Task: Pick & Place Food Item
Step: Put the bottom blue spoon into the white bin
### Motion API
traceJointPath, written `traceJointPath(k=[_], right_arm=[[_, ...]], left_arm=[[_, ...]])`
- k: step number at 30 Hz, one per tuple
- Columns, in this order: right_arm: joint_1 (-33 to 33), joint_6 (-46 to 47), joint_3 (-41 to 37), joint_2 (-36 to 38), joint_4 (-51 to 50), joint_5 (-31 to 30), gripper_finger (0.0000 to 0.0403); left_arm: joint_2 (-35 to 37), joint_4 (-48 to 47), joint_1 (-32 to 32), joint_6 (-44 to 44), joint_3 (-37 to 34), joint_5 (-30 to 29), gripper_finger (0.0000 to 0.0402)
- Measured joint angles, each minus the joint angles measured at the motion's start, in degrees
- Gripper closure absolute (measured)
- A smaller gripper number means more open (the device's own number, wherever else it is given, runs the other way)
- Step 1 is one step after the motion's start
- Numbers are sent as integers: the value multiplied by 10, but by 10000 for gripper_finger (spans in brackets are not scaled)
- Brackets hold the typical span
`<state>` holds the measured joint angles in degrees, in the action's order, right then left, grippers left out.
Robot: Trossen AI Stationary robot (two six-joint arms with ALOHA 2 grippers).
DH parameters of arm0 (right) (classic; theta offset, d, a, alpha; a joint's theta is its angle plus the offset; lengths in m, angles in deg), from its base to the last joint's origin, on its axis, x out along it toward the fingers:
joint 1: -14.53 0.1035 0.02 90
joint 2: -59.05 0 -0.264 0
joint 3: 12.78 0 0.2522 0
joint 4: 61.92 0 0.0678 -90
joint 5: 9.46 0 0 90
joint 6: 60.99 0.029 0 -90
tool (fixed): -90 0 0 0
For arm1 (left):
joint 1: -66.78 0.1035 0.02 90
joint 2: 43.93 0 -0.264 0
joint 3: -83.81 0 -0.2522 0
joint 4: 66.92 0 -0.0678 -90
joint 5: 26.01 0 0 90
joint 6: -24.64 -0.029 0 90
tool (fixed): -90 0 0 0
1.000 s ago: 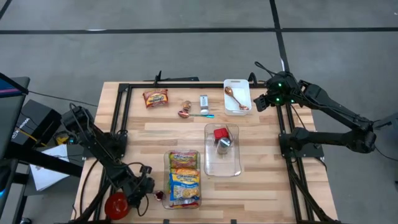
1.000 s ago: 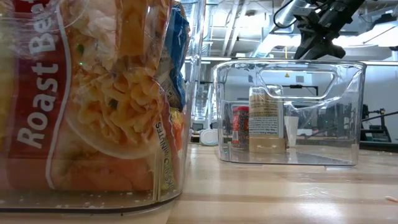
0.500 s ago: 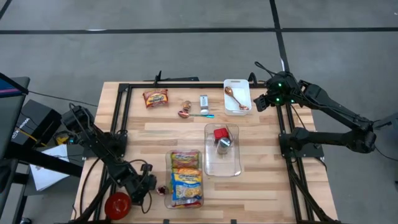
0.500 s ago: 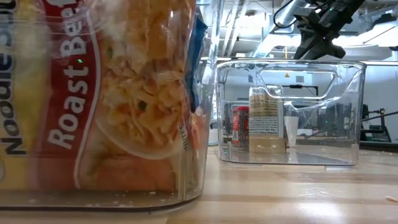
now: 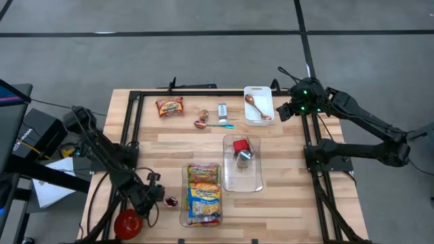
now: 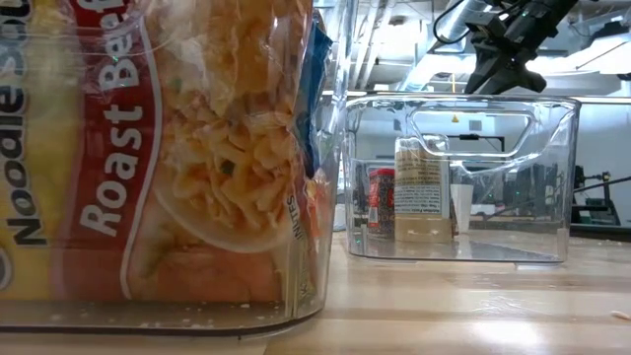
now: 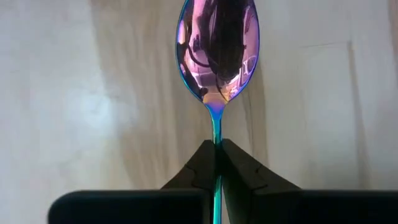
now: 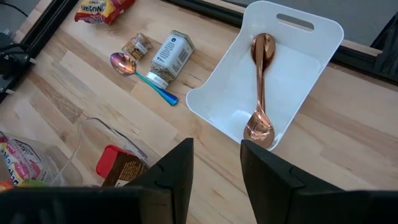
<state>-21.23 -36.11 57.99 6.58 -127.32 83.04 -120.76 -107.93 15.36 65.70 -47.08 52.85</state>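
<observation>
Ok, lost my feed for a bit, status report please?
Left gripper jaws shut on iridescent purple metal spoon. Right gripper open above white plastic tray. Clear noodle bin beside spoon.

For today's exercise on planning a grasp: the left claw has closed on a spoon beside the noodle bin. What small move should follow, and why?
Probably a short straight lift. The left claw is shut on the iridescent spoon by its thin handle, the bowl just above the wooden table, close beside the clear noodle bin. Rising first would likely clear the bin's wall.
</observation>
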Motion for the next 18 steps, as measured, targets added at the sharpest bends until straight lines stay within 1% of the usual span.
traceJointPath(k=[7, 10, 14, 18], right_arm=[[0, 0, 0, 0, 2, 0, 276], [0, -3, 0, 0, 4, 0, 276], [0, -12, 0, 0, 3, 0, 276], [0, -15, 0, 0, 3, 0, 276]], left_arm=[[111, -118, 2, 30, -1, -41, 398], [150, -161, 6, 51, -1, -48, 398], [195, -182, 24, 74, -1, -70, 398], [226, -184, 61, 77, -1, -88, 398]])
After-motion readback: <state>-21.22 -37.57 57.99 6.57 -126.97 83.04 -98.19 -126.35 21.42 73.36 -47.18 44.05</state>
